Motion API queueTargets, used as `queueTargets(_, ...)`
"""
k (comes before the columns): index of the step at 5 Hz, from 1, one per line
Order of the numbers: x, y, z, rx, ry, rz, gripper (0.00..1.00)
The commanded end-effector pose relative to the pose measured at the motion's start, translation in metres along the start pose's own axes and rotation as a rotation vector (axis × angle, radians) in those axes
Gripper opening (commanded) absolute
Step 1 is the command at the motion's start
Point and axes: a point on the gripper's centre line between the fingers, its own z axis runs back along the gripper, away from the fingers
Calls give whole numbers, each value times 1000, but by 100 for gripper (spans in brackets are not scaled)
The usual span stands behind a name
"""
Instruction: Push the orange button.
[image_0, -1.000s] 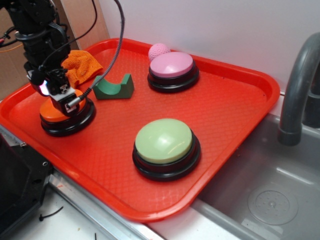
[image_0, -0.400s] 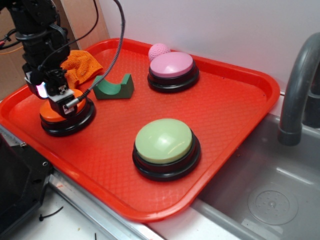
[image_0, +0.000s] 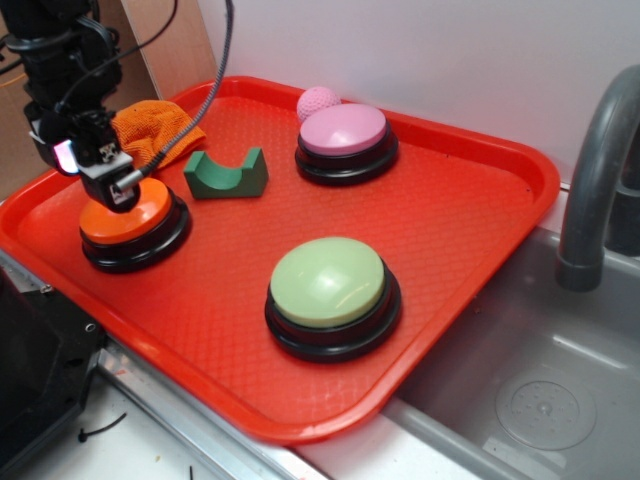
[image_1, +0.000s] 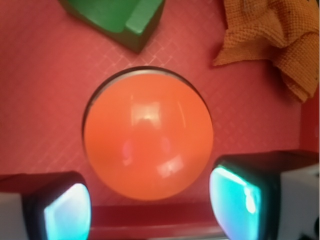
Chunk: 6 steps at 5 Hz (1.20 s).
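Note:
The orange button (image_0: 138, 215), a glossy orange dome on a black base, sits at the left end of the red tray (image_0: 450, 200). My gripper (image_0: 112, 188) hovers just above the dome's left-rear edge, lifted off it. In the wrist view the orange button (image_1: 147, 137) fills the middle. My gripper (image_1: 150, 202) is open, its two cyan-lit fingertips (image_1: 67, 212) standing wide apart on either side of the dome's near edge. Nothing is held.
A pale green button (image_0: 328, 283) stands at the tray's front middle and a pink button (image_0: 345, 130) with a pink ball (image_0: 317, 101) at the back. A green block (image_0: 227, 175) and an orange knitted cloth (image_0: 150, 130) lie close behind the orange button. Sink (image_0: 540, 390) and faucet (image_0: 600, 170) are right.
My gripper has risen off the orange button's top and drifted left and back. The button and the other things have stayed in place.

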Motion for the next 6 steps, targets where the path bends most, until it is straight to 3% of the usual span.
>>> queueTargets(1,4,9,29,28,-33,40,100)
queueTargets(2,1,11,37,30,-33,48,100)
queueTargets(3,-3,11,47,68,-31,79,100)
queueTargets(6,-11,13,64,72,-50,105,100)
